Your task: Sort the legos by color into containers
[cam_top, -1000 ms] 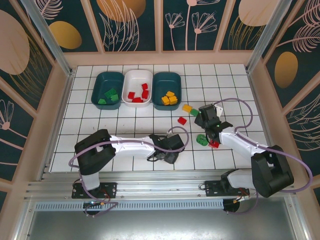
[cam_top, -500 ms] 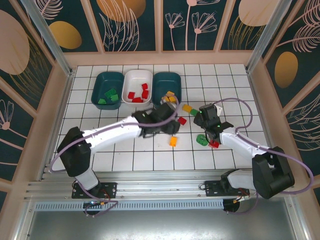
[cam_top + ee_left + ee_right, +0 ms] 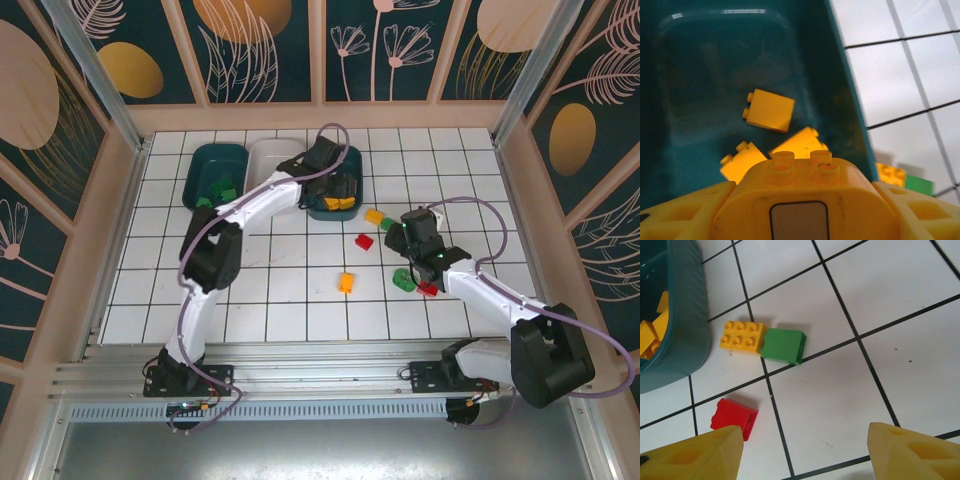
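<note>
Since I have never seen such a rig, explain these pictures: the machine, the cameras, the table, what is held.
This robot's left arm and right arm are bolted at the near edge of a tiled table, sorting toy bricks by color. The wide picture comes from a camera above and behind them; each close-up comes from a wrist camera. At the back stand a teal tub with green bricks, a white tub, and a second teal tub with yellow bricks. The left gripper holds a rounded yellow brick over that second tub. The right gripper is open and empty above a loose yellow brick, green brick and red brick.
</note>
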`<state>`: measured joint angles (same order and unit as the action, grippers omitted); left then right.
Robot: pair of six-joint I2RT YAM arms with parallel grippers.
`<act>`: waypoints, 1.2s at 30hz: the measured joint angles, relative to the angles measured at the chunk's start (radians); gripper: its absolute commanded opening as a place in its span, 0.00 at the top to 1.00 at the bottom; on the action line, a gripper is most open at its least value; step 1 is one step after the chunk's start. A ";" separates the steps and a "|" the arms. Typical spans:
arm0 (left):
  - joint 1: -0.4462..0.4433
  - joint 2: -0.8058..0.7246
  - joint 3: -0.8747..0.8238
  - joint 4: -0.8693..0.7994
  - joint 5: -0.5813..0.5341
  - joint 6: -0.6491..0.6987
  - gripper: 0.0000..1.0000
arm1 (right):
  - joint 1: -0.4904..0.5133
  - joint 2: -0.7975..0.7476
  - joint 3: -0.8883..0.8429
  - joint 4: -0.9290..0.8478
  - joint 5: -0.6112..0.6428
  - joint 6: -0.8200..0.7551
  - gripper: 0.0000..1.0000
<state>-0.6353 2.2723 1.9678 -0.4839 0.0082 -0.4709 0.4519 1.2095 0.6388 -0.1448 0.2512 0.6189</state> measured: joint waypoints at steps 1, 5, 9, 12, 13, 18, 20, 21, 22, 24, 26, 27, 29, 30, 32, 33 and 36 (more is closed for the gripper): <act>0.002 0.035 0.033 -0.012 0.003 0.002 0.34 | 0.003 0.000 0.000 -0.001 -0.006 -0.001 0.33; 0.007 0.119 0.117 -0.061 0.003 0.024 0.15 | 0.029 0.004 0.012 -0.007 -0.019 -0.005 0.31; 0.008 0.124 0.167 -0.096 0.003 0.038 0.03 | 0.068 0.036 0.039 -0.017 -0.019 -0.006 0.31; 0.007 0.102 0.177 -0.100 0.002 0.049 0.01 | 0.115 0.088 0.064 -0.021 -0.010 -0.007 0.31; 0.007 0.090 0.174 -0.101 0.002 0.052 0.02 | 0.128 0.104 0.072 -0.023 -0.007 -0.008 0.31; 0.007 -0.142 -0.025 -0.055 -0.030 0.056 0.01 | 0.173 0.217 0.123 -0.018 0.010 -0.060 0.30; 0.008 -0.285 -0.158 -0.005 -0.051 0.055 0.02 | 0.179 0.270 0.147 -0.018 0.018 -0.100 0.29; 0.012 -0.376 -0.245 0.035 -0.059 0.050 0.02 | 0.179 0.301 0.164 -0.019 0.022 -0.124 0.29; 0.017 -0.449 -0.316 0.067 -0.062 0.045 0.02 | 0.179 0.326 0.178 -0.019 0.028 -0.143 0.29; 0.038 -0.610 -0.477 0.140 -0.061 0.027 0.01 | 0.179 0.389 0.220 -0.022 0.038 -0.190 0.29; 0.063 -0.740 -0.626 0.208 -0.061 0.006 0.01 | 0.179 0.441 0.259 -0.026 0.051 -0.225 0.29; 0.075 -0.790 -0.694 0.238 -0.061 -0.005 0.01 | 0.178 0.465 0.277 -0.028 0.063 -0.244 0.29; 0.086 -0.856 -0.810 0.276 -0.060 -0.023 0.01 | 0.176 0.496 0.307 -0.032 0.069 -0.280 0.30; 0.086 -0.879 -0.864 0.286 -0.057 -0.031 0.02 | 0.174 0.507 0.318 -0.035 0.069 -0.297 0.31; 0.084 -0.908 -0.953 0.291 -0.044 -0.045 0.01 | 0.171 0.531 0.343 -0.039 0.061 -0.340 0.31; 0.083 -0.917 -0.986 0.293 -0.041 -0.050 0.01 | 0.171 0.544 0.355 -0.039 0.058 -0.359 0.32; 0.083 -0.958 -1.076 0.298 -0.018 -0.082 0.01 | 0.167 0.583 0.378 -0.042 0.040 -0.403 0.32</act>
<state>-0.5526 1.3148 0.8917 -0.1860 -0.0097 -0.5526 0.6189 1.7924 1.0168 -0.1867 0.2909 0.2157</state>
